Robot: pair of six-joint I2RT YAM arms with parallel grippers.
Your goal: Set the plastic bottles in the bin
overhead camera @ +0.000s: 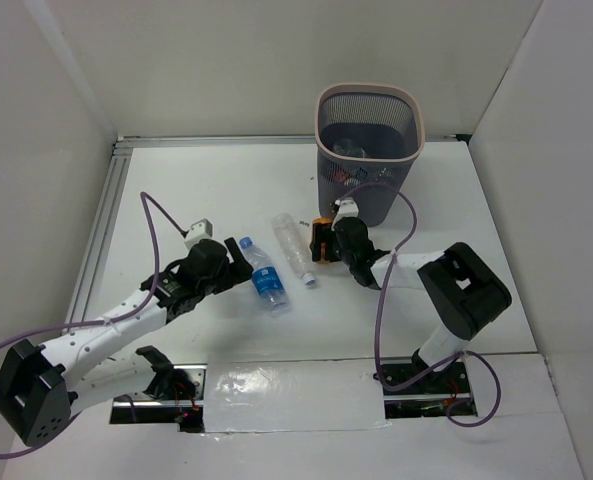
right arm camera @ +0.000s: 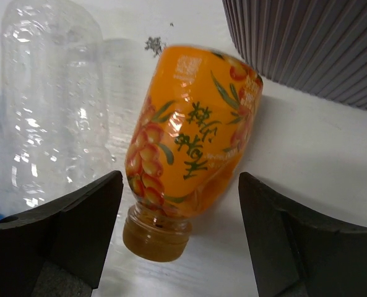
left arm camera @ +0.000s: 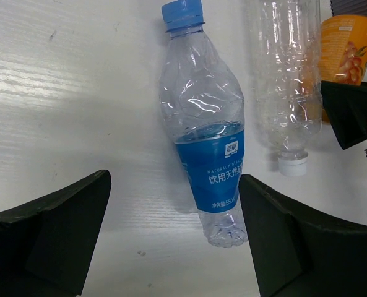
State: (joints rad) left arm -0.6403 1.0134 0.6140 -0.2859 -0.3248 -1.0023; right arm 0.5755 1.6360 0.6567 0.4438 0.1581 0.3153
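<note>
A clear bottle with a blue label and blue cap [overhead camera: 267, 277] lies on the white table; in the left wrist view [left arm camera: 208, 130] its base sits between my fingers, nearer the right one. My left gripper [overhead camera: 238, 262] [left arm camera: 174, 238] is open and not touching it. A plain clear bottle [overhead camera: 294, 248] [left arm camera: 288, 80] [right arm camera: 50, 105] lies beside it. The short orange bottle [overhead camera: 322, 238] [right arm camera: 192, 142] lies next to the bin [overhead camera: 366, 185] [right arm camera: 307, 43]. My right gripper [overhead camera: 328, 242] [right arm camera: 180, 244] is open, its fingers either side of the orange bottle's cap end. Bottles show inside the bin [overhead camera: 354, 150].
White walls enclose the table on the left, back and right. A metal rail [overhead camera: 101, 230] runs along the left edge. Purple cables loop over both arms. The right gripper's finger [left arm camera: 356, 114] shows at the left wrist view's right edge.
</note>
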